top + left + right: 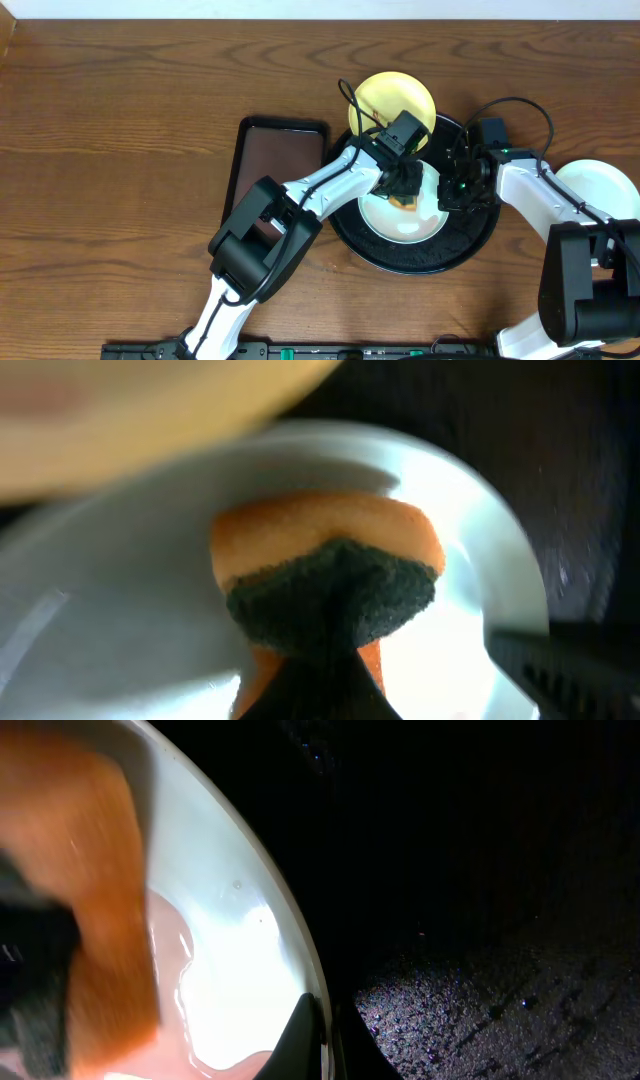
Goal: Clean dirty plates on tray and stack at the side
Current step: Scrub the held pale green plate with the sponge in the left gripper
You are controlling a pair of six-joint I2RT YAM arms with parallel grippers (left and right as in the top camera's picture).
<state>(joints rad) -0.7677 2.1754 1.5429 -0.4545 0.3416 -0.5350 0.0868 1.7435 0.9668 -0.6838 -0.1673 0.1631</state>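
Note:
A mint-white plate [400, 222] lies on the round black tray [470, 245]. My left gripper [405, 190] is shut on an orange sponge [325, 540] with a dark green scouring side, and presses it onto the plate's [120, 630] middle. My right gripper [452, 192] is shut on this plate's right rim [300, 960], one finger inside and one outside. A pink-brown wet smear [172, 952] shows on the plate beside the sponge [90, 890]. A pale yellow plate [395, 98] sits at the tray's far edge. Another mint-white plate [600, 185] lies on the table to the right.
A rectangular dark-brown tray [275, 160] lies left of the black tray [480, 870], partly under my left arm. Cables loop above both wrists. The wooden table [120, 150] stretches out to the left.

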